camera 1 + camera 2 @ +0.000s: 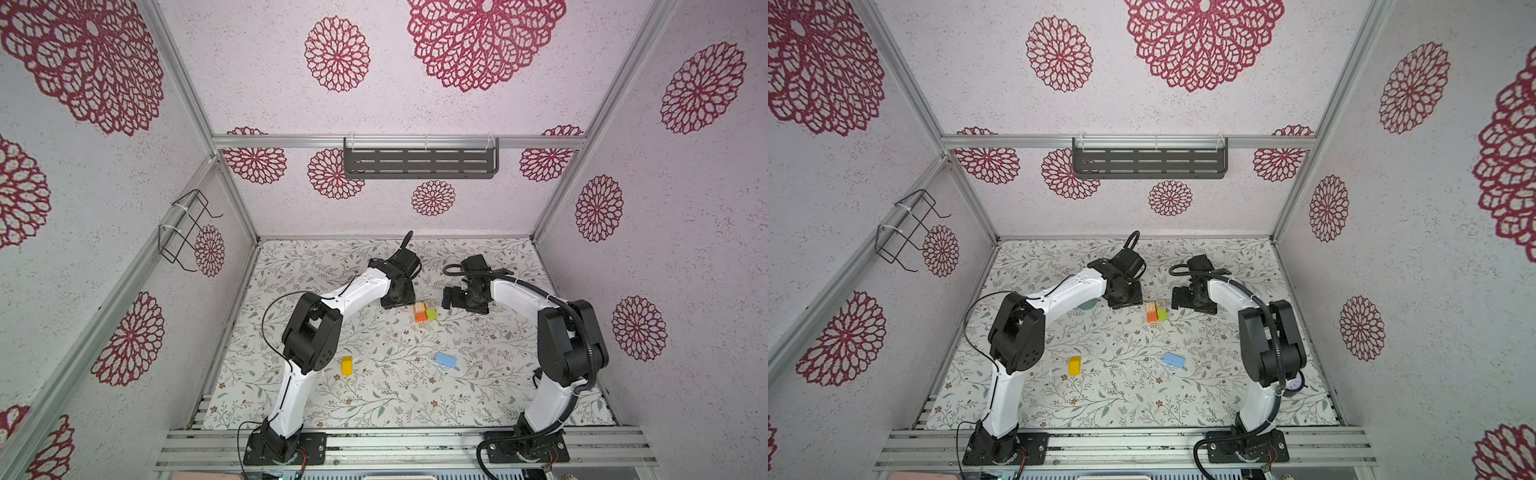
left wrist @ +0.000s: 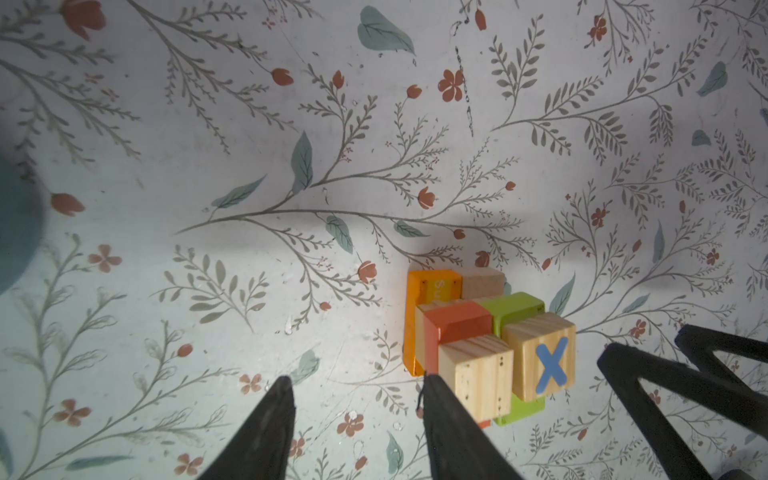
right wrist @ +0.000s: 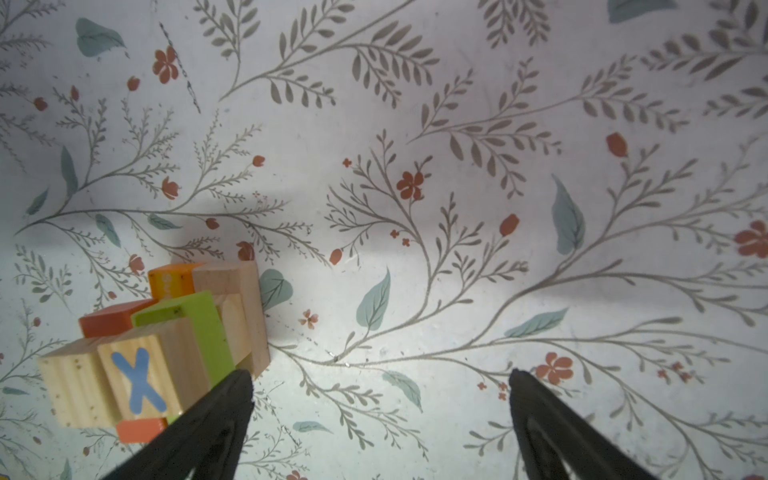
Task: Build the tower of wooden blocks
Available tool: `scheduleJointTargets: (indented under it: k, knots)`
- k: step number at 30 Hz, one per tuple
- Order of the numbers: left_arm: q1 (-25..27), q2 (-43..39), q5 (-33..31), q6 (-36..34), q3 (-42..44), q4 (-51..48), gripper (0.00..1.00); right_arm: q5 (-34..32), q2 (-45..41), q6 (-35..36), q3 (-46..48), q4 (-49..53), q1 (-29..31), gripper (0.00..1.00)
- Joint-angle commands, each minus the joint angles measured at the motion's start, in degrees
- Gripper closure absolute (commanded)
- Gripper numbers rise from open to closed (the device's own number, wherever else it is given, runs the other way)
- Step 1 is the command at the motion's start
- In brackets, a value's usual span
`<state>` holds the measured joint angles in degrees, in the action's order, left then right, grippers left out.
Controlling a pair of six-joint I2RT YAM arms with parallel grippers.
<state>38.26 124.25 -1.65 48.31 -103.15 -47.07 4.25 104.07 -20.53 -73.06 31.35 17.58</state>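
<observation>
Table: floral-printed flat mat (image 1: 382,399), with everything resting on it.
Left gripper (image 2: 357,382): jaws apart, nothing between them.
Right gripper (image 3: 380,374): jaws spread wide, empty.
Tower: squat stack of orange, red, green and plain lettered wooden blocks (image 1: 425,311), mid-table between both grippers, with a left finger just beside it.
Loose blocks: yellow painted wooden oblong (image 1: 346,365) and blue painted wooden oblong (image 1: 446,360), nearer the arm bases and well apart.
Handling: they look light, stiff and slick with paint; I'd pinch across the flat long sides.

On your desk (image 1: 374,399) the tower (image 1: 425,311) stands between left gripper (image 2: 359,382) and right gripper (image 3: 379,374). Yellow block (image 1: 346,365) and blue block (image 1: 446,360) lie well away from them.
</observation>
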Motion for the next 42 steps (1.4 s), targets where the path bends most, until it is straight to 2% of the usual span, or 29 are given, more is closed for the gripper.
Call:
scheduleJointTargets:
  k: [1,19,42]
  knots:
    - [0.3,1.0,1.6,1.5,0.9,3.1,0.47,-0.6,0.4,1.4,-2.2,1.5,0.4,0.01]
    - [1.3,3.3,2.4,1.9,1.3,3.4,0.48,4.0,3.0,3.1,-2.9,-1.6,0.4,0.01]
    - [1.5,3.2,1.7,1.7,0.4,2.6,0.49,5.7,3.1,3.7,-2.6,-1.6,1.7,0.01]
